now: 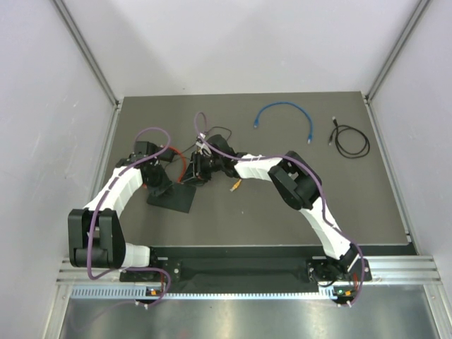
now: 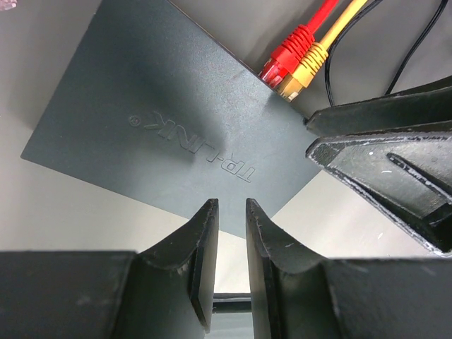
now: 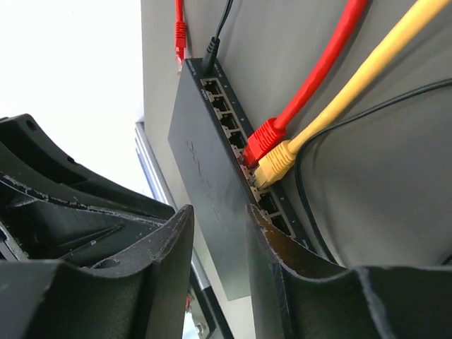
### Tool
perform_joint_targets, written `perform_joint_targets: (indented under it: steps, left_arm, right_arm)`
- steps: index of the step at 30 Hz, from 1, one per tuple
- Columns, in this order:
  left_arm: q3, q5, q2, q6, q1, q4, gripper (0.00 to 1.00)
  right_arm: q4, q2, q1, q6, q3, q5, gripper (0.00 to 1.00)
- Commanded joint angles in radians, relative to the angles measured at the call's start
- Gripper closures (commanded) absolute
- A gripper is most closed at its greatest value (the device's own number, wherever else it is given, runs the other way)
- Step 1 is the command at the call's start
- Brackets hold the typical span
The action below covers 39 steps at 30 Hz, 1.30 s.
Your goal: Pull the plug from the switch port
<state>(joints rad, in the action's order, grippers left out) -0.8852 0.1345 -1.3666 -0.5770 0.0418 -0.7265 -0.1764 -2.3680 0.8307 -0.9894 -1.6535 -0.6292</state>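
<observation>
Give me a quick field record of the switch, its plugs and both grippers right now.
switch: flat black slab, tilted with one edge raised
red plug: seated in a port, cable runs away from the switch
yellow plug: seated in the next port, beside the red one
power lead: thin black plug at the end of the port row
left gripper: at the switch edge opposite the ports, narrow gap, holding nothing
right gripper: over the port edge, near the plugs, nothing between its fingers
spare cables: blue and black, far side

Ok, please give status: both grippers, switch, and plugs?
Left gripper nearly closed over switch, empty. Right gripper near port side, empty. Red plug and yellow plug both seated, side by side.
</observation>
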Motion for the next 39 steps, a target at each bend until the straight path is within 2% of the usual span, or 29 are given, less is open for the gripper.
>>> perform_joint_targets:
  steps: [1,9,18,24,29,39]
  left_arm:
    - [0.009,0.008,0.009,0.005,-0.005,0.002,0.73]
    - [0.017,0.016,0.006,0.009,-0.005,0.004,0.73]
    - [0.026,0.024,-0.017,0.012,-0.005,0.015,0.73]
    - [0.025,0.027,-0.025,0.009,-0.005,0.019,0.73]
    - [0.023,0.027,-0.031,0.011,-0.005,0.022,0.73]
    - [0.026,0.031,-0.031,0.012,-0.006,0.021,0.73]
  right_arm:
    - [0.015,-0.033,-0.004,0.046,-0.054,0.019,0.65]
    - [0.093,-0.072,-0.015,0.09,-0.109,0.006,0.66]
    - [0.057,-0.088,-0.013,0.068,-0.088,0.003,0.66]
    - [-0.087,-0.114,-0.013,-0.057,-0.051,-0.024,0.66]
    - [-0.13,-0.134,-0.013,-0.129,-0.038,-0.023,0.66]
    - [-0.322,-0.134,-0.031,-0.291,0.072,-0.015,0.73]
